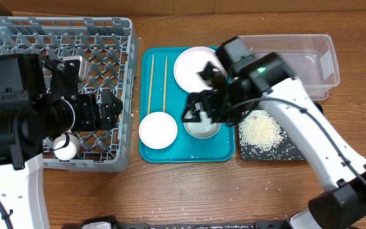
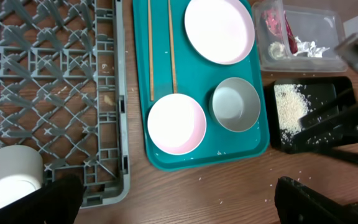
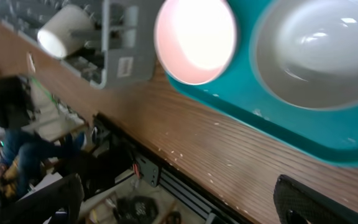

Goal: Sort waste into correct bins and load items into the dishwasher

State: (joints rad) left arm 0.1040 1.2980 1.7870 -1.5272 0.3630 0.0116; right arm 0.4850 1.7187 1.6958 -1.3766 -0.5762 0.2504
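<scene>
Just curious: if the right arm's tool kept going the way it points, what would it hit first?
Most likely the bare wooden table in front of the teal tray; the right tool points down at it, though depth is unclear.

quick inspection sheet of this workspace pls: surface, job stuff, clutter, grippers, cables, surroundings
surface: wooden table, a few rice grains loose beside the teal tray
job's things: white cup in the dish rack; plate, pink bowl, grey-green bowl and chopsticks on the teal tray; red wrapper and scraps in the clear tub; rice pile on the black tray
clutter: nothing seen
grippers: left gripper open, above the dish rack; right gripper open, above the grey-green bowl
cables: black cable along the right arm
surroundings: blurred shapes below the table edge, cannot tell what
</scene>
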